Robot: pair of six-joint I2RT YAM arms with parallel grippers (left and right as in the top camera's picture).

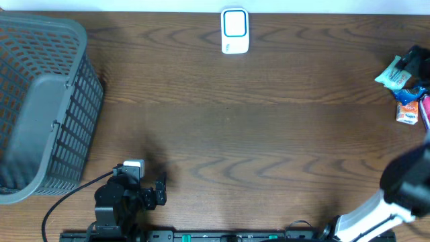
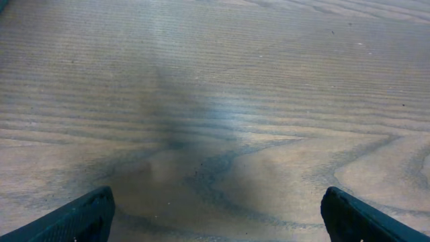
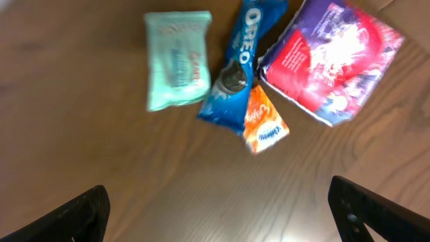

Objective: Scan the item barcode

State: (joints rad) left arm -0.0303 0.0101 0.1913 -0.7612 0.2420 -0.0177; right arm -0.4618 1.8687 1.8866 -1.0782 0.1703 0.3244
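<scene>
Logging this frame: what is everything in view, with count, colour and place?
table: 1, brown wood, under everything
basket: 1, grey, far left of the table
scanner: 1, white with blue, far edge, centre
mint packet: 1, pale green, right end of the table, leftmost of the snacks in the right wrist view
Oreo pack: 1, blue, beside the mint packet
orange packet: 1, orange, touching the Oreo pack's lower end
purple packet: 1, purple and red, right of the Oreo pack
cable: 1, black, near edge, by the left arm
left gripper: 1, black, open, over bare table
right gripper: 1, black, open, above the snacks
</scene>
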